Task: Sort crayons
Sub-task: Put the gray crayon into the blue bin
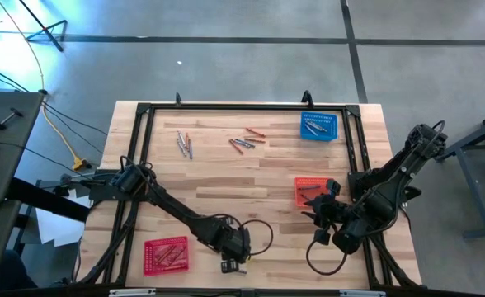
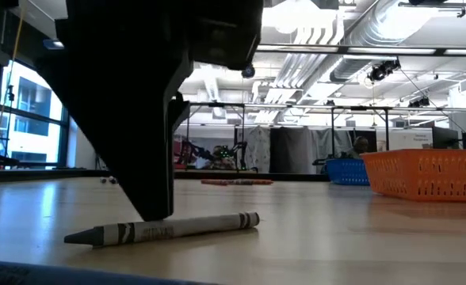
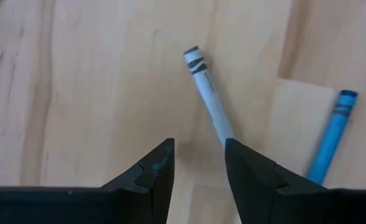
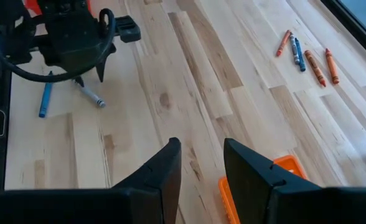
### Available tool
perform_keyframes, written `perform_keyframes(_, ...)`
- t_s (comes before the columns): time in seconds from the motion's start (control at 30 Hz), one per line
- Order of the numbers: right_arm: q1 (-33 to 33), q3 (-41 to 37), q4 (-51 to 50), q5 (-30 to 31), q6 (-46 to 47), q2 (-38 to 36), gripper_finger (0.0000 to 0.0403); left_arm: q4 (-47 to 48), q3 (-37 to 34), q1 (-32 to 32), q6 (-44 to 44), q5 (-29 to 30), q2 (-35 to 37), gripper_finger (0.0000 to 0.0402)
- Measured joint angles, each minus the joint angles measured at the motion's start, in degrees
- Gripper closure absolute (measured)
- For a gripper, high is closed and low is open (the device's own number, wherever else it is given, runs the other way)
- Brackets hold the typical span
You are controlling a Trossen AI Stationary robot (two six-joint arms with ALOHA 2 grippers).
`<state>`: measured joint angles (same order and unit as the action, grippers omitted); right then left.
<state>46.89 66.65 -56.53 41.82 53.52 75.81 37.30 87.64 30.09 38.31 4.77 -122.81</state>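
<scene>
- Watching the left gripper (image 1: 236, 262) at the table's six o'clock edge, we are seeing it pointing down at the wood with its fingers (image 3: 150, 171) spread apart, grasping nothing.
- We are spotting a grey crayon (image 3: 206, 92) lying flat on the table, one end slipping under the right-hand finger in the left wrist view; the low view is showing a dark fingertip touching down on that crayon (image 2: 163, 229).
- We are noting a blue crayon (image 3: 332, 135) lying just beside the grey one, apart from it.
- We are finding the right gripper (image 1: 318, 221) hovering at four o'clock over the orange basket (image 1: 307, 191), its fingers (image 4: 162, 171) released and empty.
- We are seeing loose crayons (image 1: 247, 139) scattered toward twelve o'clock, with another small group (image 1: 184, 143) at eleven.
- We are seeing a blue basket (image 1: 319, 125) sitting at one o'clock with crayons inside, and a red basket (image 1: 166, 254) at seven.
</scene>
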Motion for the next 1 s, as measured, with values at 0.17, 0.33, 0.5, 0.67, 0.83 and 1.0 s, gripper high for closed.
perform_keyframes(0.17,0.0,0.0,0.0,0.0,0.0,0.0,0.0289,0.2,0.0,0.0,-0.7,-0.2,-1.3,0.0271)
perform_keyframes(0.33,0.0,0.0,0.0,0.0,0.0,0.0,0.0289,0.5,0.0,0.0,-1.1,0.4,-1.9,0.0271)
perform_keyframes(0.5,0.0,0.0,0.0,0.0,0.3,0.0,0.0289,3.3,2.9,-0.5,-1.1,0.7,-1.9,0.0271)
perform_keyframes(0.67,0.0,0.0,0.0,0.0,0.4,0.0,0.0289,2.9,8.1,0.0,-7.4,-0.7,-2.1,0.0271)
perform_keyframes(0.83,0.0,0.0,0.0,0.0,0.4,0.0,0.0289,1.8,9.8,2.3,-13.2,-1.3,-2.3,0.0271)
perform_keyframes(1.0,0.0,0.0,0.0,0.0,0.4,0.0,0.0289,2.1,9.5,2.6,-13.6,-0.8,-3.9,0.0271)
